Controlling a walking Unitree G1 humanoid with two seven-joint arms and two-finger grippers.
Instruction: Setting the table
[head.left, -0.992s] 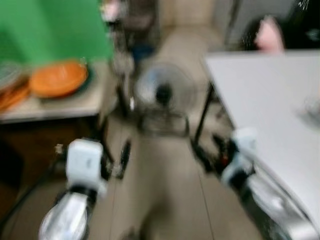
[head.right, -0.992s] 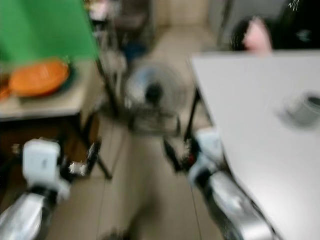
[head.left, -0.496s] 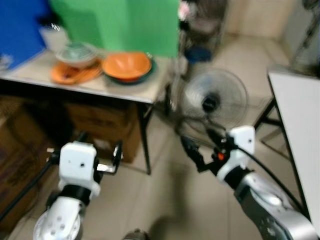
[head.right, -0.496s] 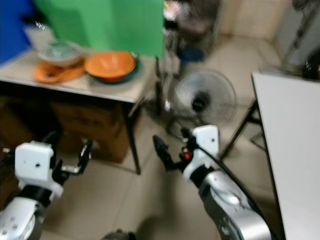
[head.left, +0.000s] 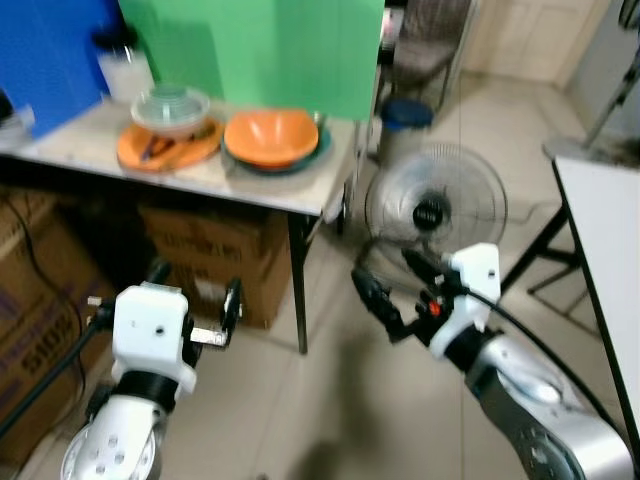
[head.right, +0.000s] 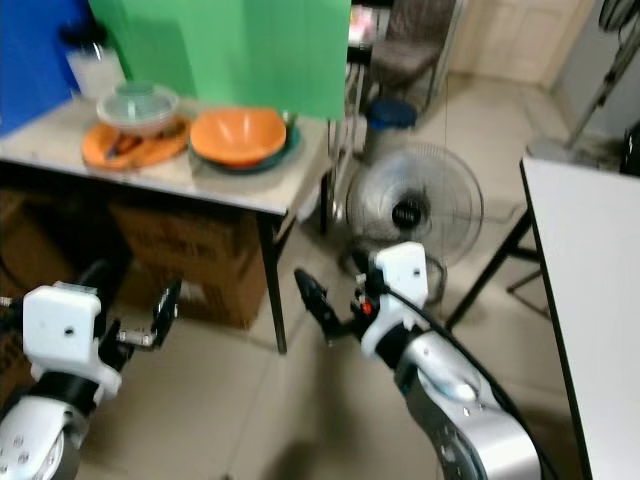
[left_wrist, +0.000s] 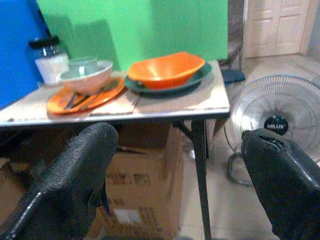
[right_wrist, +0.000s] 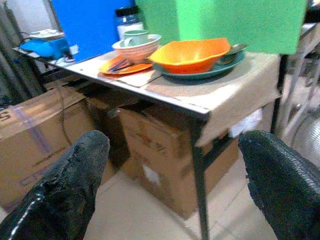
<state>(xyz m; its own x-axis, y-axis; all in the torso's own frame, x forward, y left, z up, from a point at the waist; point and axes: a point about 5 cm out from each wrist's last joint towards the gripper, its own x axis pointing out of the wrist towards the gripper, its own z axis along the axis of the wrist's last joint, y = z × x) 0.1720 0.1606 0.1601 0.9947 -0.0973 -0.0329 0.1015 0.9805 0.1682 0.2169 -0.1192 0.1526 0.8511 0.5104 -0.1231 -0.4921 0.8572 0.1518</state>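
Note:
On a low side table (head.left: 300, 185) stands an orange bowl (head.left: 272, 136) on a teal plate (left_wrist: 192, 81). Beside it lies an orange plate (head.left: 165, 150) with utensils and a pale bowl (head.left: 171, 106) that holds a green cup (left_wrist: 82, 64). Both grippers hang in front of me over the floor, well short of that table. My left gripper (head.left: 195, 290) is open and holds nothing, its fingers (left_wrist: 70, 180) set wide. My right gripper (head.left: 398, 285) is open too, nothing between its fingers (right_wrist: 282, 177). The corner of a white table (head.right: 600, 260) shows at the right.
A floor fan (head.left: 435, 208) stands between the two tables. Cardboard boxes (left_wrist: 142, 195) fill the space under the side table. A jar (left_wrist: 47, 60) and green and blue boards (head.left: 250, 50) sit at its back. A chair (head.right: 405, 45) stands farther off.
The whole view has swung left and sharpened: the side table now sits ahead and the white table has slid to the right edge. Both arms have moved a little.

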